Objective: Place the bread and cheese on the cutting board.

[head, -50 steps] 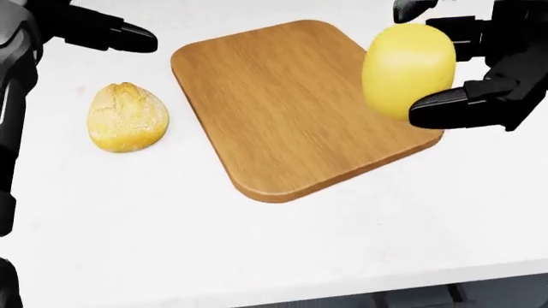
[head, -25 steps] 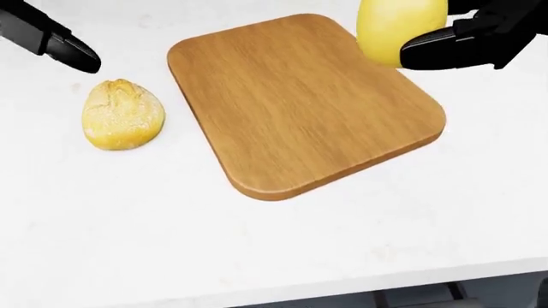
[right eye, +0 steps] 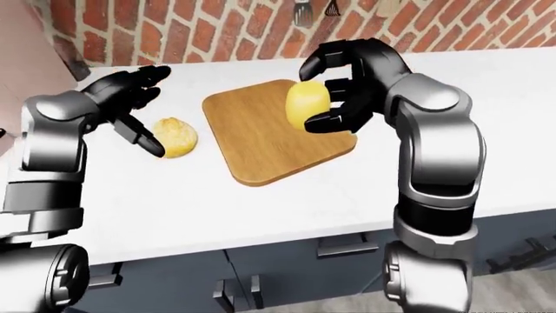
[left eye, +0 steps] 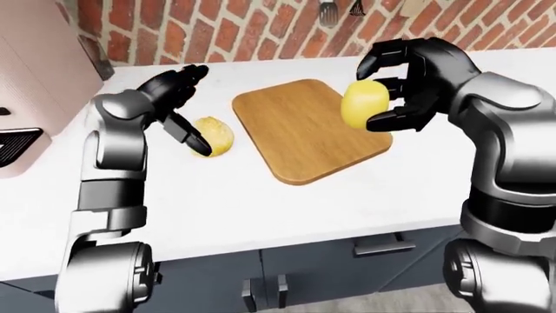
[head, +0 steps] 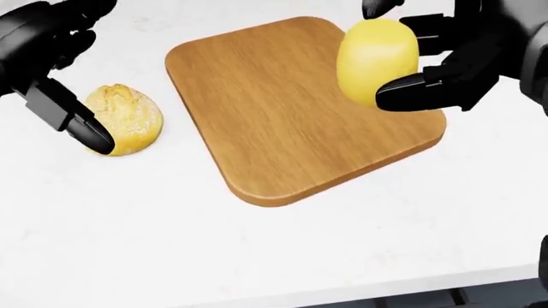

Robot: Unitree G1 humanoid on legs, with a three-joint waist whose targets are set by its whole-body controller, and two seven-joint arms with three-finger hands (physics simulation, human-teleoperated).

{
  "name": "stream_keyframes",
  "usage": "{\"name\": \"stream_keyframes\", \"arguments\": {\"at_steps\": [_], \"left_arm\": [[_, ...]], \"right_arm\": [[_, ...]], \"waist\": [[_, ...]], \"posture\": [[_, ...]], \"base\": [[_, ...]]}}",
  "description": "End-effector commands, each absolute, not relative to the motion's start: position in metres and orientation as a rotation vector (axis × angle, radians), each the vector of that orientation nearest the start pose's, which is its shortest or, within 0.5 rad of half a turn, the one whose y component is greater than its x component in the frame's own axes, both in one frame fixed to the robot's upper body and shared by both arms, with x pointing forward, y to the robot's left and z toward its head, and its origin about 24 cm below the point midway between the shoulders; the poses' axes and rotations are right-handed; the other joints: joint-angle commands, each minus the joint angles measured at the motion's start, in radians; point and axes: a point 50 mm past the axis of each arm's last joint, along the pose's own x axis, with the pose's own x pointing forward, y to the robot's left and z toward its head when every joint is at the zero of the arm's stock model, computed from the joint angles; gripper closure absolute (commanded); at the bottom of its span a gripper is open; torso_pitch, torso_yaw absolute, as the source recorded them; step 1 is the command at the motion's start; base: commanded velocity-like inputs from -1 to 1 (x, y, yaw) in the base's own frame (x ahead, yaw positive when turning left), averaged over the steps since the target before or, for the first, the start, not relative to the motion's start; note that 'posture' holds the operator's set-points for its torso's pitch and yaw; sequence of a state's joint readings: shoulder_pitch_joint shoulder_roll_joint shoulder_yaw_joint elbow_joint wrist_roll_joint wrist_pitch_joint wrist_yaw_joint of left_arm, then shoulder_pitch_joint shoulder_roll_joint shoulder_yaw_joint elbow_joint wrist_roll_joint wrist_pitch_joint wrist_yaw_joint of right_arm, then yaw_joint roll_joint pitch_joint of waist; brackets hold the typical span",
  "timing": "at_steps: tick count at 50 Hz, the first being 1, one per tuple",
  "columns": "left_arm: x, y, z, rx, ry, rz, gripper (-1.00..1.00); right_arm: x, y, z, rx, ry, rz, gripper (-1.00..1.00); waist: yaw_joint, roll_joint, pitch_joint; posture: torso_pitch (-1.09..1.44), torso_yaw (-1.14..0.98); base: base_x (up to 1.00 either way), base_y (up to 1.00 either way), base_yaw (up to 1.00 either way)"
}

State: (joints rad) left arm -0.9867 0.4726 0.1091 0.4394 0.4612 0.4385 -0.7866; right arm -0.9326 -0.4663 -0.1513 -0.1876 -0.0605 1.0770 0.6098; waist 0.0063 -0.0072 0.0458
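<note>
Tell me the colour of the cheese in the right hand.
Plain pale yellow cheese, clearest in the head view.

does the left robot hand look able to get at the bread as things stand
Probably yes. The left robot hand is open with one finger beside the bread, which lies bare on the counter, nothing between them.

Left hand (head: 53, 70) and right hand (head: 445, 61) ran off head view's top edge. A left finger (head: 81, 131) hid part of the bread (head: 128, 122). Utensils (left eye: 339, 8) on the brick wall (left eye: 217, 29) cropped, too small to identify.
</note>
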Motion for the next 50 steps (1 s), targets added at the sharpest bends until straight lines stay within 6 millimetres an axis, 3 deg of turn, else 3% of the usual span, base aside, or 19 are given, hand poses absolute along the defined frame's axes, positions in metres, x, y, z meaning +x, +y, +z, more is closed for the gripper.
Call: {"name": "stream_keyframes", "arguments": {"at_steps": [1, 19, 31, 50], "left_arm": [[0.374, 0.214, 0.263, 0.733, 0.068, -0.313, -1.0], [0.37, 0.209, 0.255, 0.755, 0.09, -0.349, -1.0], [0.369, 0.196, 0.247, 0.748, 0.097, -0.379, -1.0], [0.374, 0.2, 0.22, 0.762, 0.125, -0.357, -1.0]], "right_arm": [[0.317, -0.19, 0.308, -0.338, -0.098, 0.301, 0.91], [0.316, -0.193, 0.3, -0.338, -0.09, 0.298, 0.92], [0.316, -0.194, 0.293, -0.339, -0.077, 0.301, 0.91], [0.314, -0.195, 0.284, -0.345, -0.065, 0.302, 0.92]], "waist": [[0.0, 0.0, -0.033], [0.002, -0.004, -0.031], [0.003, -0.007, -0.034], [0.002, -0.005, -0.041]], "posture": [[0.0, 0.0], [0.0, 0.0], [0.0, 0.0], [0.0, 0.0]], "base": [[0.0, 0.0, 0.0], [0.0, 0.0, 0.0], [0.0, 0.0, 0.0], [0.0, 0.0, 0.0]]}}
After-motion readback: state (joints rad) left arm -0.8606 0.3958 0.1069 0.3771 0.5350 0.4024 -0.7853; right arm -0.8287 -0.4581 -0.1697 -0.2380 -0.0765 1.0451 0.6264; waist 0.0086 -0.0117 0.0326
